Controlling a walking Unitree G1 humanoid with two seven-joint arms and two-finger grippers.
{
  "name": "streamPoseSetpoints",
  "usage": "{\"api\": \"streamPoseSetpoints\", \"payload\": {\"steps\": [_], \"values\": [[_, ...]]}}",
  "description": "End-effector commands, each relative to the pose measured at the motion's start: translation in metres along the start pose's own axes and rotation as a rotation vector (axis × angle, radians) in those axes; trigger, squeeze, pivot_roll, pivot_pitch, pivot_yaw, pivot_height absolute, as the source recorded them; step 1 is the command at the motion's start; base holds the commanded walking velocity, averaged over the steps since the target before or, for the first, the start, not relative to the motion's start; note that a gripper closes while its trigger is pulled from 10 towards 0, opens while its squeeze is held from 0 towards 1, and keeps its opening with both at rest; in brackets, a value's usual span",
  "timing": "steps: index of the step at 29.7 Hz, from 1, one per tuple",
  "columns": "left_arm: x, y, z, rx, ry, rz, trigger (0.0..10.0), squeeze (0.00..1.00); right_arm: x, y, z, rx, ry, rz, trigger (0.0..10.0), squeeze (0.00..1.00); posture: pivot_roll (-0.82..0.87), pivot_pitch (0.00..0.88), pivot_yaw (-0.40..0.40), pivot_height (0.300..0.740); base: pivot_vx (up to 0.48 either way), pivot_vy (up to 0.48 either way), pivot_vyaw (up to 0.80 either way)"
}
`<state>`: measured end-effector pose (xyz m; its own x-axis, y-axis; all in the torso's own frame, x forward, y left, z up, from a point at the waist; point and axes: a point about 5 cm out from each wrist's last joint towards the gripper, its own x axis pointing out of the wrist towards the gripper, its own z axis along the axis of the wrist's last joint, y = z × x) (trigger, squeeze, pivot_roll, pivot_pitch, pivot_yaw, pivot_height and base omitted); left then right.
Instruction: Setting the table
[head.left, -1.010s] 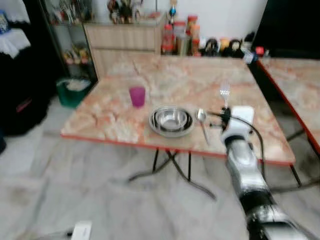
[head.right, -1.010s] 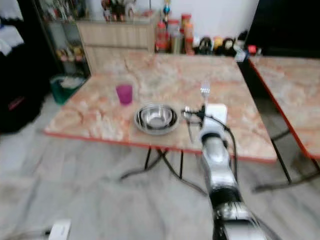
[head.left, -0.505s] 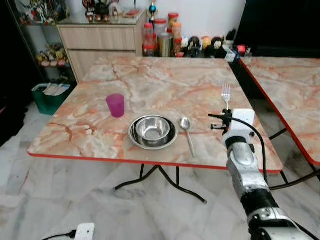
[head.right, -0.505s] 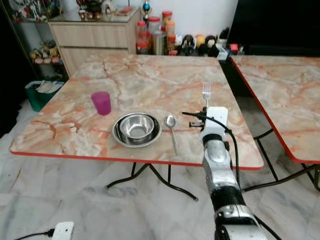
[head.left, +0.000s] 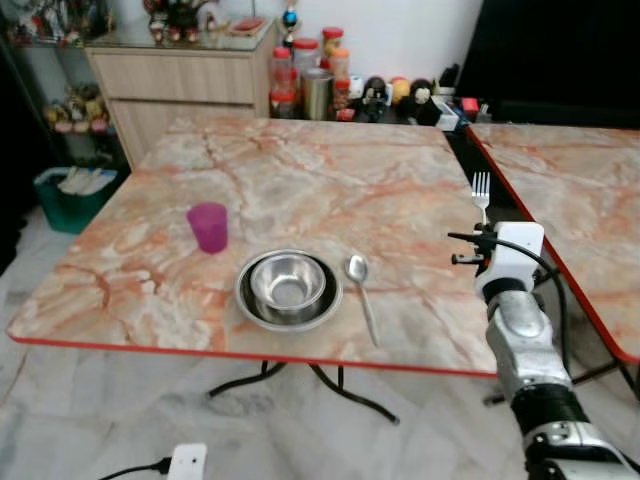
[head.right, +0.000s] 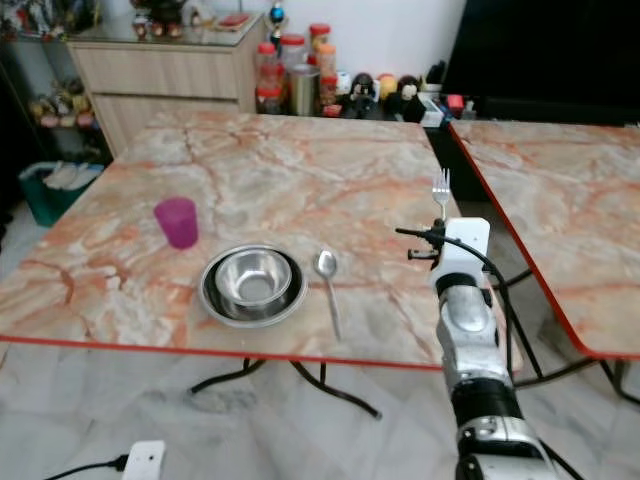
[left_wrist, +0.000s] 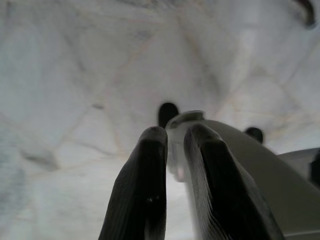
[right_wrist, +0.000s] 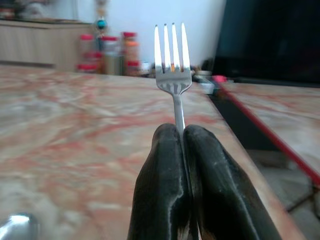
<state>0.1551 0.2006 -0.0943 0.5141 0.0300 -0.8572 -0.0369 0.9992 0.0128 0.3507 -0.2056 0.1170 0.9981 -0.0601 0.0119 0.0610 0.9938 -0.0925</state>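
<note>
On the marble tabletop (head.left: 300, 180), compared with half a second ago the whole view has slid: camera moved, cup, bowl and spoon keep their layout. Right arm now sits further right and slightly lower in frame, near the tabletop's right edge, fork still level in its grip.

Left to right: green bin (head.left: 72, 196) with papers on the floor by the cabinet; purple cup (head.left: 208, 227), contents can't be made out; steel bowl (head.left: 289, 286) nested in a steel plate (head.left: 246, 300), bowl looks empty; spoon (head.left: 359, 290) just beside the plate on its right, handle toward the near edge. Jars and bottles (head.left: 305, 85) line the far wall.

Right hand (right_wrist: 183, 132) has its two fingers pressed together on the fork (right_wrist: 172, 65) handle, tines forward. Left hand (left_wrist: 175, 137) hangs over pale floor, fingers nearly closed with a narrow gap, nothing between them.
</note>
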Motion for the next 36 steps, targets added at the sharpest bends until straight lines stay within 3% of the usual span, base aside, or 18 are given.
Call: {"api": "streamPoseSetpoints", "payload": {"steps": [1, 9, 12, 16, 20, 27, 33, 36], "values": [[0.001, -0.007, 0.001, 0.037, 0.005, -0.015, 10.0, 0.0, -0.002, -0.016, -0.004, -0.01, 0.017, -0.034, 10.0, 0.0, 0.03, 0.0, -0.023, 0.74, 0.334, 0.0, 0.0], [0.001, 0.004, 0.009, 0.048, -0.012, 0.038, 10.0, 0.0, 0.004, 0.006, 0.004, 0.009, -0.005, 0.022, 10.0, 0.0, 0.02, 0.0, -0.042, 0.74, 0.235, 0.0, 0.0], [0.0, 0.012, 0.012, 0.006, -0.031, 0.067, 10.0, 0.0, 0.006, 0.015, 0.007, 0.008, -0.005, 0.064, 10.0, 0.0, 0.04, 0.0, -0.056, 0.74, 0.0, 0.0, 0.0], [0.0, 0.013, 0.013, 0.001, -0.031, 0.072, 10.0, 0.0, 0.007, 0.016, 0.006, -0.004, -0.001, 0.075, 10.0, 0.0, 0.04, 0.0, -0.056, 0.74, 0.0, 0.0, 0.0], [-0.001, 0.025, 0.017, -0.003, -0.036, 0.09, 10.0, 0.0, 0.009, 0.033, -0.005, -0.031, 0.103, 0.052, 10.0, 0.0, 0.07, 0.0, -0.015, 0.74, 0.0, 0.0, 0.0], [-0.002, 0.031, 0.016, 0.006, -0.028, 0.11, 10.0, 0.0, 0.005, 0.054, -0.027, 0.001, 0.293, 0.069, 10.0, 0.0, 0.08, 0.0, -0.009, 0.74, 0.0, 0.0, 0.0], [-0.002, 0.032, 0.016, 0.005, -0.026, 0.114, 10.0, 0.0, 0.001, 0.067, -0.031, 0.012, 0.325, 0.107, 10.0, 0.0, 0.09, 0.0, -0.012, 0.74, 0.0, 0.0, 0.0], [-0.003, 0.032, 0.014, 0.003, -0.022, 0.113, 10.0, 0.0, -0.002, 0.064, -0.035, 0.008, 0.344, 0.09, 10.0, 0.0, 0.09, 0.0, -0.013, 0.74, 0.0, 0.0, 0.0]]}}
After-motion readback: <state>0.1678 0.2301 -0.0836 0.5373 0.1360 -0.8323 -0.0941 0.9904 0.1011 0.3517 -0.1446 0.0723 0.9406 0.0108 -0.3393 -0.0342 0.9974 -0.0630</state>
